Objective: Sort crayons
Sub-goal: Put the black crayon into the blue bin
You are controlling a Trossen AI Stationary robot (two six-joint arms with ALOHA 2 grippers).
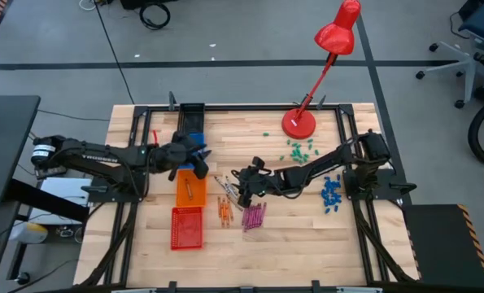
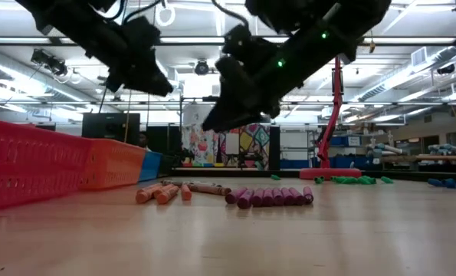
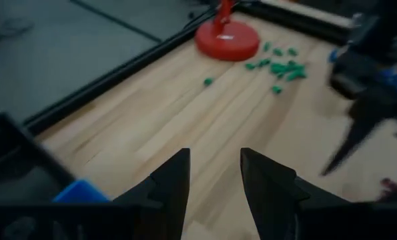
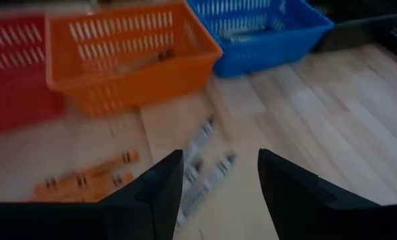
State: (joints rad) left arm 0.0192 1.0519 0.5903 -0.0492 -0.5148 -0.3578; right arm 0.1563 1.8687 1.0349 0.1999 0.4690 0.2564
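right gripper (image 1: 243,194) jaws spread, empty | grey-silver paper-wrapped crayons (image 4: 208,160) lie just ahead, long axis running away from jaws, mid-table | left gripper (image 1: 199,163) released, empty, over blue plastic basket (image 4: 265,30) near far edge, farther off

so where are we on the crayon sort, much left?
Early. Done: one crayon lies in the orange basket, and the blue basket holds a few. In hand: nothing; the left gripper is open and empty above the table, and the right gripper is open over the grey crayons. Left: grey, orange crayons and pink crayons on the table; the red basket looks empty.
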